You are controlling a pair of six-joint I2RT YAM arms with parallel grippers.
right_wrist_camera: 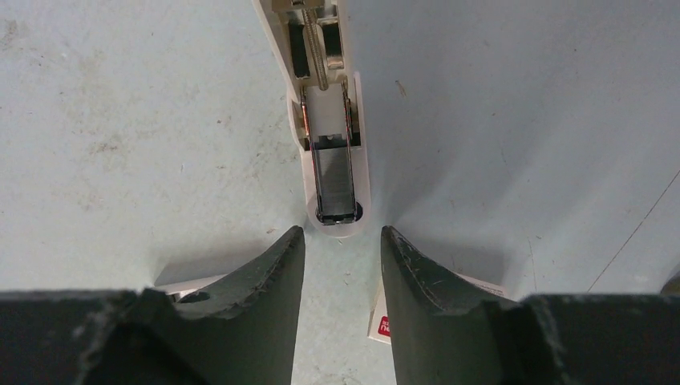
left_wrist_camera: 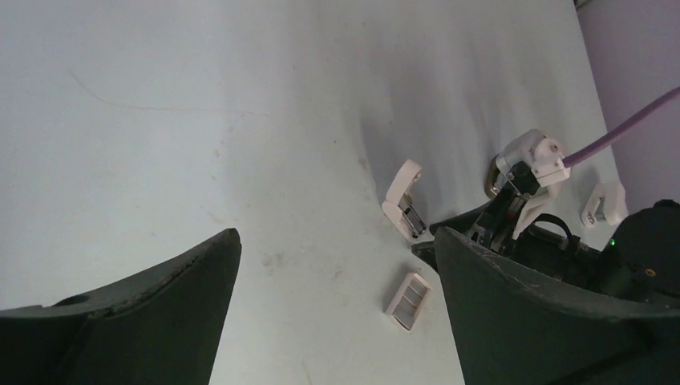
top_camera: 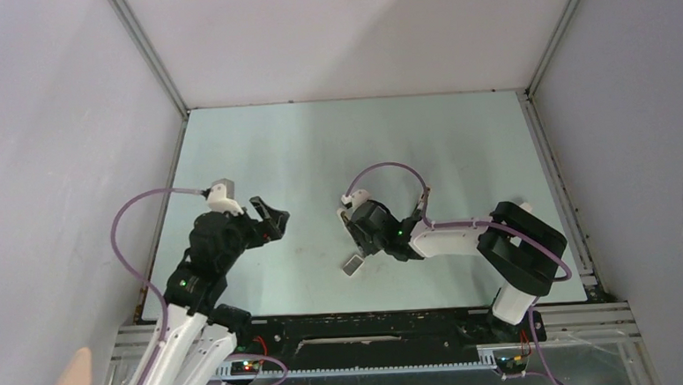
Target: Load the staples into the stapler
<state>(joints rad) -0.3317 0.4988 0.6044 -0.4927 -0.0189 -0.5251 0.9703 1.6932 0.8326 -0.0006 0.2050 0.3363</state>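
The stapler (right_wrist_camera: 329, 120) is whitish and lies open on the table, its metal channel facing up with a dark grey strip (right_wrist_camera: 333, 183) at the front end. My right gripper (right_wrist_camera: 342, 237) is open and empty, its tips just short of the stapler's rounded nose. It hides most of the stapler in the top view (top_camera: 356, 243). The staples, a small grey tray (top_camera: 352, 264), lie just near of it and also show in the left wrist view (left_wrist_camera: 407, 301), below the stapler (left_wrist_camera: 403, 200). My left gripper (top_camera: 273, 218) is wide open and empty, well to the left.
A white printed box with a red label (right_wrist_camera: 383, 323) lies under my right finger. A small whitish piece (left_wrist_camera: 605, 204) lies beyond the right wrist. Grey walls enclose the table (top_camera: 459, 142) on the left, back and right.
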